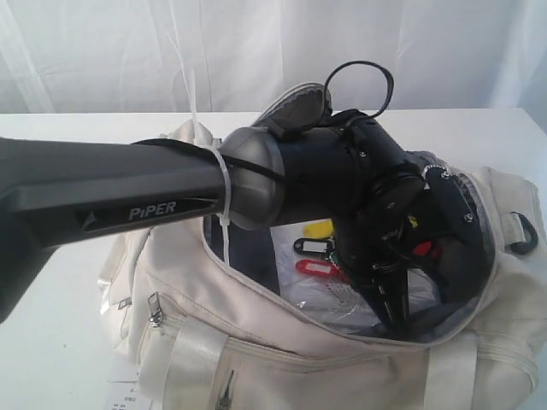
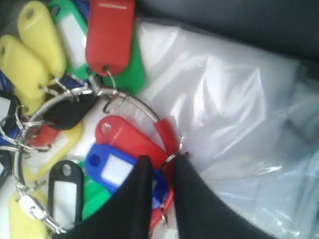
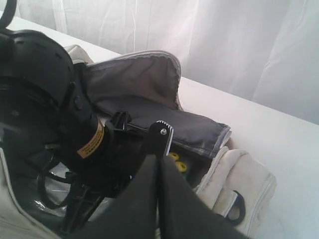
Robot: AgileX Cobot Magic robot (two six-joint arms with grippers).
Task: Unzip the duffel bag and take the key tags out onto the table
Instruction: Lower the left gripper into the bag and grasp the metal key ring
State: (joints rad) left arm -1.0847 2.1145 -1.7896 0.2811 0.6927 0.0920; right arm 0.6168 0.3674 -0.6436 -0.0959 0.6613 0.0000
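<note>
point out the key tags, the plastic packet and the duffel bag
key tags (image 2: 110,35): left wrist view, top red tag
plastic packet (image 2: 224,99): left wrist view, clear wrap's middle
duffel bag (image 1: 308,376): exterior view, front cream wall

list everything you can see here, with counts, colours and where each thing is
duffel bag: one, cream with dark grey lining, on the table, unzipped
key tags: one bunch on a metal ring, red, green, yellow, blue, black, inside the bag
plastic packet: one, clear wrap over white, inside the bag, under and beside the tags
table: one, white, beneath the bag
curtain: one, white, behind the table
left hand: one, black, inside the bag, pinched on the tags' ring
right hand: one, black, shut, over the bag
</note>
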